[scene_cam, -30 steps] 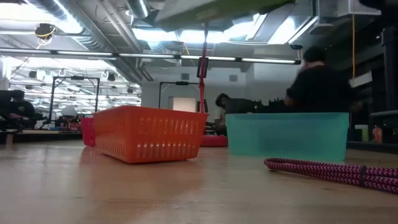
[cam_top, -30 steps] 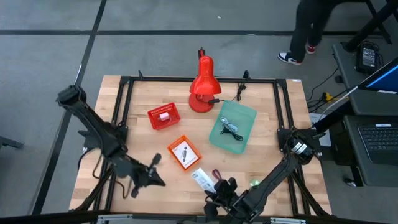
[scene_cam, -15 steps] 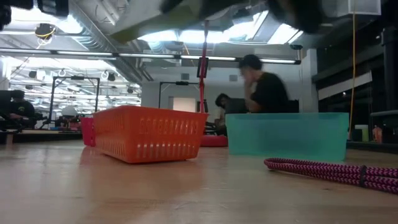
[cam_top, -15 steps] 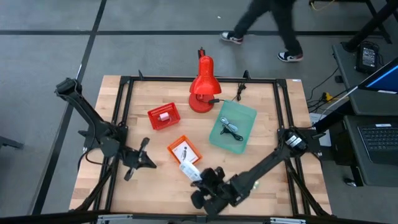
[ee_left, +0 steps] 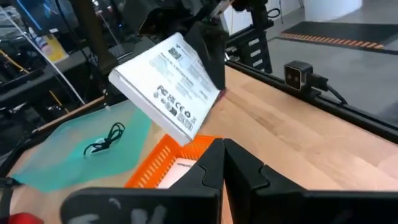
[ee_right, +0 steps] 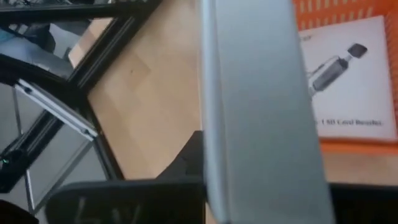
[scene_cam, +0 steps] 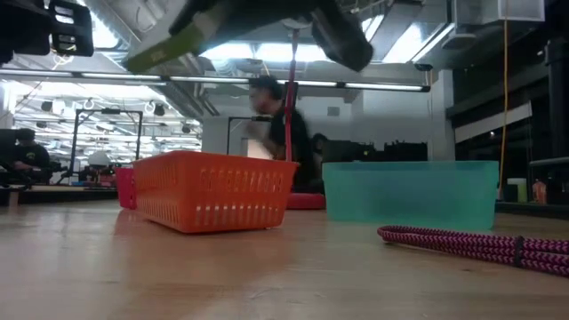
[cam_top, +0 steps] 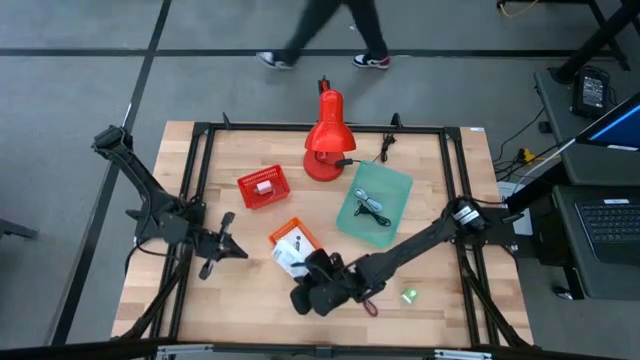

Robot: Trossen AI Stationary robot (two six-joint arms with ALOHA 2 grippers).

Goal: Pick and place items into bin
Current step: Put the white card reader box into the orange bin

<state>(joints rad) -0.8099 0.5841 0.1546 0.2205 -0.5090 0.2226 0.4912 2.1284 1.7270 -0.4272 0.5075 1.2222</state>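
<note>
white printed box [ee_left: 169, 81] held above orange bin [ee_left: 163, 163]

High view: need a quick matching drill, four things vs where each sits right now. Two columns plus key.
Things
1. pink cube
2. black coiled cable
3. white printed card
4. small green piece

Places
A. bare on the table near the front edge
B. in the red basket
C. gripped by the right gripper, above the orange basket
D. in the teal bin

Pairs: 1-B, 2-D, 3-C, 4-A
</note>
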